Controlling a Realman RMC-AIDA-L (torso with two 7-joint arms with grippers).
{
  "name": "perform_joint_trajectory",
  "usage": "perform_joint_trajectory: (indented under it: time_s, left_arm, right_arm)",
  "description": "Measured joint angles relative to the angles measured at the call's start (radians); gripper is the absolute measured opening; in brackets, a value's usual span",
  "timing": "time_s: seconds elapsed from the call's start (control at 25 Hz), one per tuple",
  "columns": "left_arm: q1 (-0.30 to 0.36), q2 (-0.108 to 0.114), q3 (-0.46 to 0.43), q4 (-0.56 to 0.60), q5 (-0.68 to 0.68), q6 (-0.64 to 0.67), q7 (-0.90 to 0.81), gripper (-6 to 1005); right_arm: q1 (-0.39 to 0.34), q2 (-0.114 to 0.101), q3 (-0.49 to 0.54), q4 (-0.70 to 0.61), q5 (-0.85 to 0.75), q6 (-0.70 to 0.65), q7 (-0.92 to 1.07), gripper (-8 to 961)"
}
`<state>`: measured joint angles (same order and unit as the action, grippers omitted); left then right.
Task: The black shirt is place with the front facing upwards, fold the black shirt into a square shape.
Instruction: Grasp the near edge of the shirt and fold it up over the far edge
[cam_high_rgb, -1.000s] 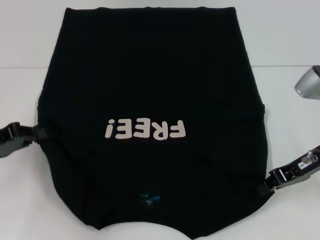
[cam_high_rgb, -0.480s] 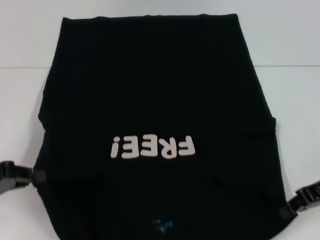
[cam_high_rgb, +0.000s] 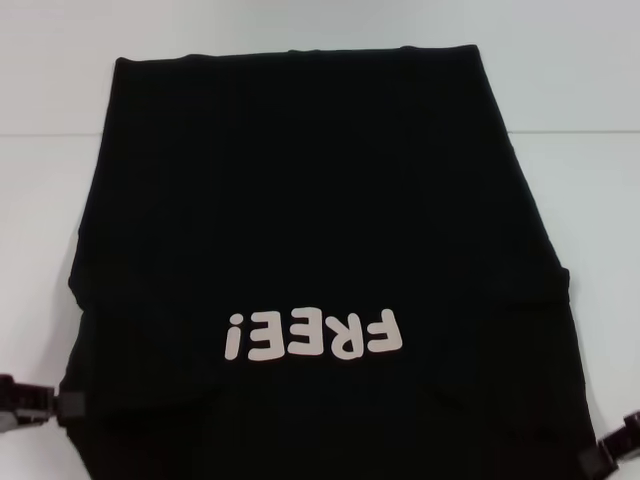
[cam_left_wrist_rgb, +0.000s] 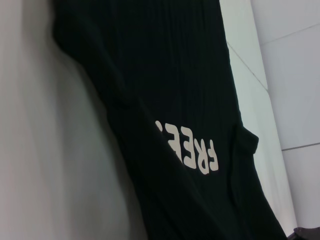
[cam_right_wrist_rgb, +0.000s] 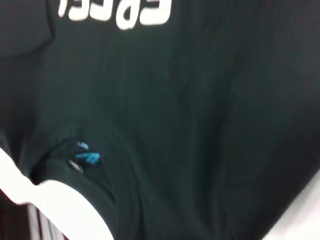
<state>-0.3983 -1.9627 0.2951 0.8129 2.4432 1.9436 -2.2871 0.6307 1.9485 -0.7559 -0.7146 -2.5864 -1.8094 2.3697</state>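
So far the fold is only partly done. At the near left edge, the left gripper (cam_high_rgb: 40, 408) has its jaws closed on the side edge of the large black soft cloth T-shirt (cam_high_rgb: 320, 230), which lies spread on the white surface (cam_high_rgb: 40, 200) with its pale "FREE!" print (cam_high_rgb: 314, 336) facing up. Both sleeves look already tucked in, leaving a long rectangular panel. At the near right corner, the right gripper (cam_high_rgb: 612, 450) grips the opposite edge, jaws closed on cloth. Judging from this, the lengthwise folds into a square remain.
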Motion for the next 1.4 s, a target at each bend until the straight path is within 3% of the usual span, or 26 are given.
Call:
perform_joint_trajectory:
  time_s: [0.2, 0.36, 0.48, 0.6, 0.8, 0.92, 1.0, 1.2, 1.4]
  left_arm:
    - [-0.050, 0.006, -0.003, -0.027, -0.069, -0.004, 0.025, 33]
    - [-0.107, 0.022, -0.024, -0.058, -0.212, -0.040, 0.000, 33]
    - [-0.165, 0.034, -0.039, -0.097, -0.256, -0.152, -0.061, 33]
    - [-0.234, 0.033, -0.034, -0.128, -0.260, -0.300, -0.104, 33]
    - [-0.348, 0.031, 0.037, -0.216, -0.254, -0.581, -0.119, 33]
    - [-0.412, 0.028, 0.149, -0.274, -0.252, -0.791, -0.117, 33]
    - [-0.442, 0.013, 0.230, -0.292, -0.252, -0.925, -0.118, 33]
    - [-0.473, -0.025, 0.412, -0.303, -0.241, -1.186, -0.151, 33]
    - [-0.465, -0.031, 0.473, -0.278, -0.239, -1.250, -0.197, 33]
  right_arm:
    - [0.004, -0.010, 0.161, 0.004, 0.105, -0.037, -0.075, 71]
    - [0.009, -0.029, 0.225, 0.001, 0.216, -0.030, -0.086, 71]
    - [0.022, -0.046, 0.256, 0.010, 0.284, 0.041, -0.072, 71]
    - [0.043, -0.049, 0.263, 0.011, 0.338, 0.154, -0.049, 71]
    - [0.133, -0.040, 0.210, 0.032, 0.341, 0.422, -0.023, 70]
    - [0.190, -0.035, 0.129, 0.094, 0.299, 0.630, -0.011, 70]
    - [0.230, -0.033, 0.076, 0.160, 0.287, 0.781, -0.015, 70]
    - [0.288, -0.013, -0.036, 0.237, 0.286, 1.032, -0.022, 70]
    - [0.311, -0.004, -0.078, 0.223, 0.287, 1.105, -0.018, 70]
